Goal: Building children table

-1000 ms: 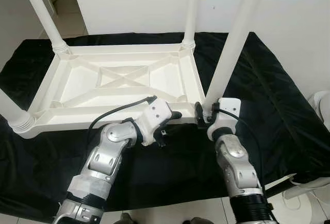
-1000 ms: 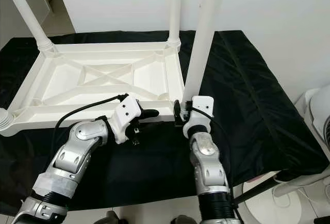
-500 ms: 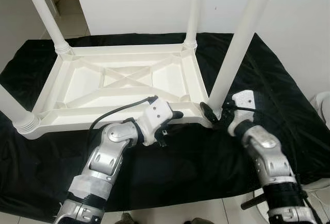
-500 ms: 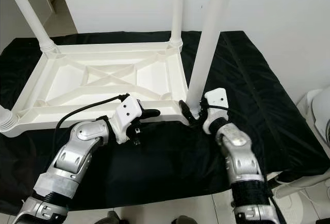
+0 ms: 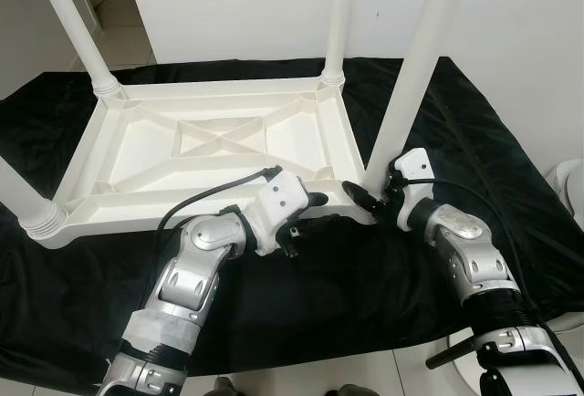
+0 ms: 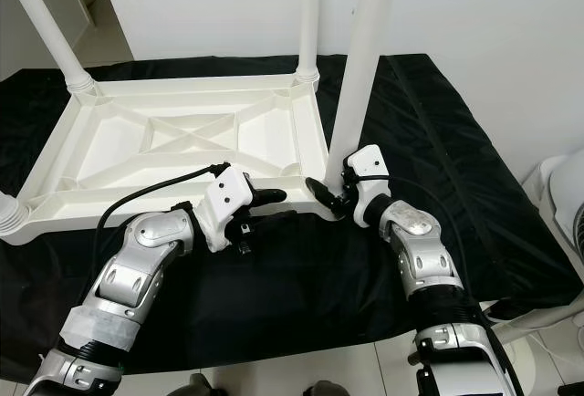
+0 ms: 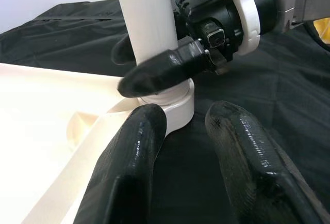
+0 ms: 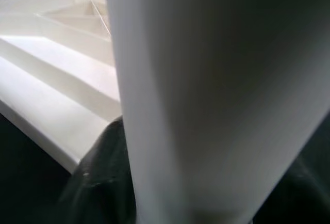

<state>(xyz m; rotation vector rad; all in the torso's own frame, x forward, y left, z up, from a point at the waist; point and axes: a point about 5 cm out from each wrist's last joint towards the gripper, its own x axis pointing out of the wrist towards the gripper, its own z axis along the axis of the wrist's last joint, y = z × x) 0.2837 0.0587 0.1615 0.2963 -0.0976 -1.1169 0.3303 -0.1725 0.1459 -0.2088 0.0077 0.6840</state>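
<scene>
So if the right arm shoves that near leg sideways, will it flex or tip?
The leg looks like a stiff plastic tube, so probably little flex. It is tall and seated only at its base in the tabletop corner, so it may rock there. Right gripper jaws straddle that base.

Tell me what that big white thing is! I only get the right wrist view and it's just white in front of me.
Observer: It's a table leg. The right gripper has its fingers around the leg's base, at the near right corner of the upside-down table.
Operator: Where's the other arm?
Observer: The left gripper is at the table's near edge, just left of that corner, fingers apart and holding nothing.
Operator: How many legs are up?
Observer: Four, one at each corner. The near left leg is partly cut off by the picture's edge.
Operator: What's under the table?
Observer: A black cloth, spread over the surface it lies on.
</scene>
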